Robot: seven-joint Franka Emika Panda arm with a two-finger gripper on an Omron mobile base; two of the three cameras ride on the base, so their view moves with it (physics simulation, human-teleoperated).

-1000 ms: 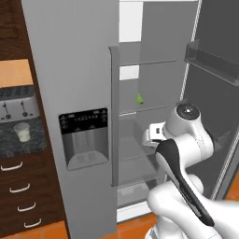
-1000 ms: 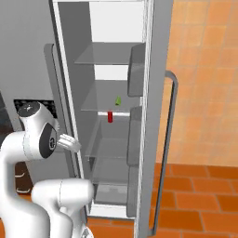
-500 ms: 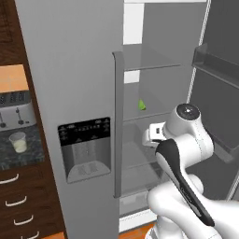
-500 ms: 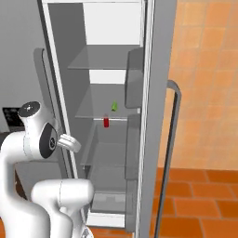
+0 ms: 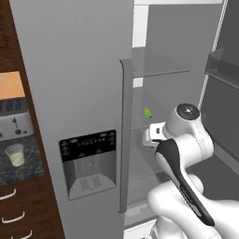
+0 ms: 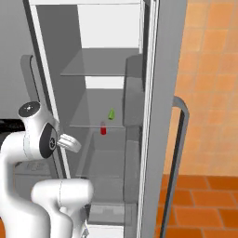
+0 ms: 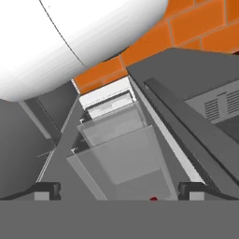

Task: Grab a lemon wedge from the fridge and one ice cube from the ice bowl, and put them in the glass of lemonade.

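Note:
The grey fridge [image 5: 79, 70] stands with its right door [image 6: 163, 93] swung open. A tiny lime-green lemon wedge [image 5: 147, 112] lies on a middle glass shelf [image 6: 95, 122], also seen from the right [image 6: 111, 114]. My gripper [image 5: 153, 135] hangs folded in front of the open compartment, below and just right of the wedge and apart from it. The hand view looks down the shelves, and the gripper [image 7: 119, 190] is open with nothing between its fingertips [image 7: 46, 188]. The glass of lemonade [image 5: 15, 155] stands on the counter at far left. The ice bowl is out of view.
A small red item [image 6: 103, 130] sits on the shelf just below the wedge. A silver toaster [image 5: 11, 123] stands behind the glass, above dark wooden drawers [image 5: 14, 214]. The closed door's long handle [image 5: 125, 140] and dispenser panel [image 5: 88, 163] lie left of the arm. An orange tiled wall [image 6: 209, 93] is at right.
The whole picture has shifted and the fridge looms larger: the base has driven towards the open compartment. The arm keeps its folded pose and the gripper stays open.

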